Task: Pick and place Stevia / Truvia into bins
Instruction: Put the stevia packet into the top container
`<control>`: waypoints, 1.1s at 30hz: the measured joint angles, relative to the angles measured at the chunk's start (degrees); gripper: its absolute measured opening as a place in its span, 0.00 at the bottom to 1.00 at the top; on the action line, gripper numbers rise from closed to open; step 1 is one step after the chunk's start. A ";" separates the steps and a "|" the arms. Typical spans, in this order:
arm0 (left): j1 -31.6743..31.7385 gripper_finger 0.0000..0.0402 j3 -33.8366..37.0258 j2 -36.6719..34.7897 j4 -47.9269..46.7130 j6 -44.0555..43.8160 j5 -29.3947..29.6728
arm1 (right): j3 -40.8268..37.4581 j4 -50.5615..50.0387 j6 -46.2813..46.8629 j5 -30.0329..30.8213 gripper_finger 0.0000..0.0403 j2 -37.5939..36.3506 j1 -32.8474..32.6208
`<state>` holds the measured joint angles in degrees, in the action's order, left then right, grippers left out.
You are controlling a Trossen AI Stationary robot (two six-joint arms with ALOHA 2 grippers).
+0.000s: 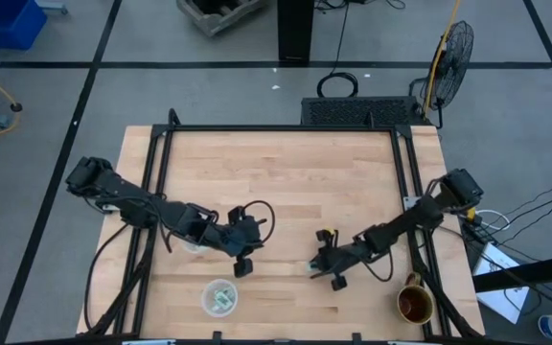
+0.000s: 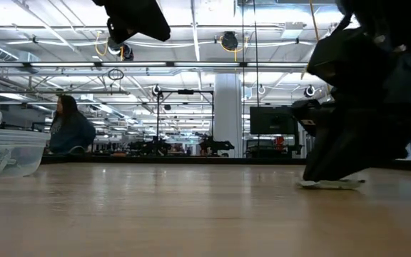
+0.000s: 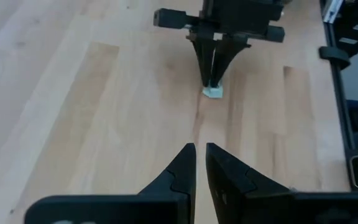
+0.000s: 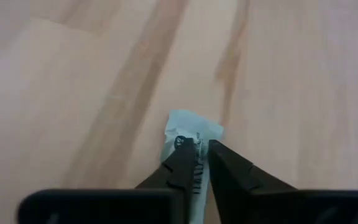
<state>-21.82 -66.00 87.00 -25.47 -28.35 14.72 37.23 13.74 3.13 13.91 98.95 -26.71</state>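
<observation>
The right gripper (image 1: 314,265) is down on the wooden table (image 1: 286,172), right of its middle and toward the near edge, with its fingers (image 4: 185,163) pinched on a small pale green and white sachet (image 4: 190,134) that lies flat on the wood; the paper is crumpled up between the tips. From table height the same sachet (image 2: 330,184) shows as a thin strip under the dark gripper, touching the surface. The left gripper (image 1: 241,268) hangs over the table left of the middle, facing the right one, its fingers (image 3: 180,171) nearly together with only a thin gap and nothing between them. A clear plastic cup (image 1: 218,297) with sachets in it stands near the front edge, just beside the left gripper. A second clear cup (image 1: 193,241) sits partly hidden under the left arm. A brown mug (image 1: 416,303) stands at the near right corner.
</observation>
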 joint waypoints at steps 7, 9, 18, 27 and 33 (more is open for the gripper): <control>1.26 0.10 0.00 0.00 -0.04 3.02 0.49 | -0.17 5.33 -5.68 0.96 0.02 0.10 3.15; 1.85 0.10 0.00 0.00 -0.04 3.00 0.75 | -0.22 8.45 -8.24 1.05 0.01 0.27 4.40; 4.33 0.10 0.00 0.00 -2.62 10.59 2.43 | -0.24 27.97 -17.51 5.59 0.00 0.19 14.06; 9.10 0.10 0.00 0.00 -1.90 10.20 4.63 | -0.18 41.56 -24.06 5.53 0.00 0.10 18.21; 12.63 0.11 0.00 0.00 -0.24 11.57 5.36 | -0.15 45.98 -37.15 6.97 0.00 0.10 17.83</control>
<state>-9.19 -66.00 87.00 -25.72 -16.78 20.09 37.08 59.72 -34.03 20.87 99.04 -8.88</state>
